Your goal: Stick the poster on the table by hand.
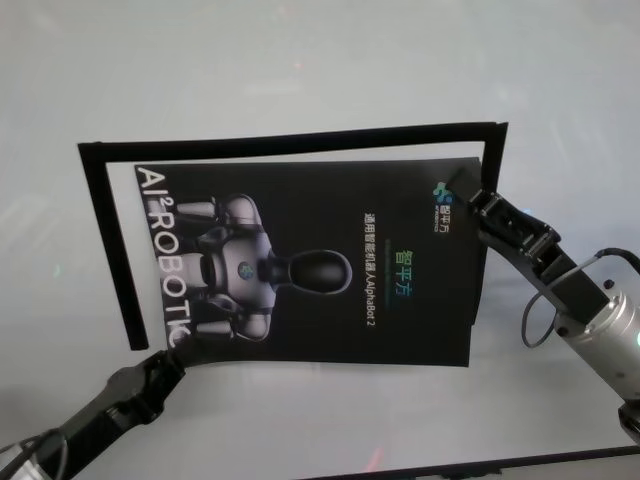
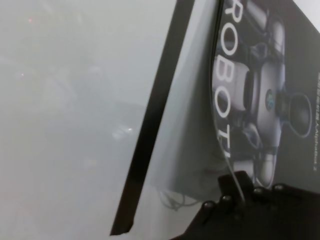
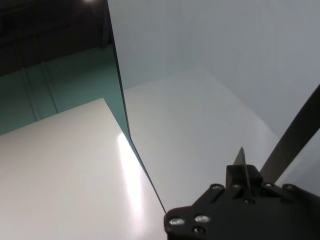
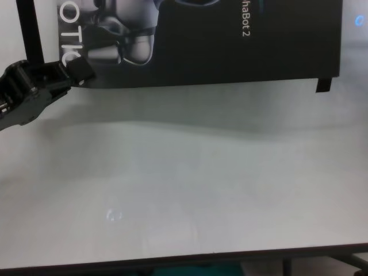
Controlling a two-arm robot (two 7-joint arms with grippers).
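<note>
1. Holding poster by two opposite corners above worktop: left pincer clamped on near-left corner, right pincer clamped on far-right corner.
2. Wrist views confirm both: thin sheet edge pinched between left fingers and between right fingers. Jaws narrow, closed on paper.
3. Sitting roughly mid-worktop, printed face up, skewed inside black tape frame that runs along left and far sides. Gap visible between poster's left edge and that strip.
4. Looks not flat: left edge curls up in left wrist view, shadow under near edge in chest view. Judged still partly lifted, not yet stuck.
5. Risks:
   - Uneven lowering of the two corners → trapped bubble or crease across the print.
   - Diagonal tension too high → tear at a pinched corner, or sheet slipping out.
   - Skew left uncorrected → poster stuck crooked against tape frame.
   - Free near-right corner folding under or sticking early → pins sheet in wrong place.
   - Releasing one corner first → curl springs back, sheet shifts.
</note>
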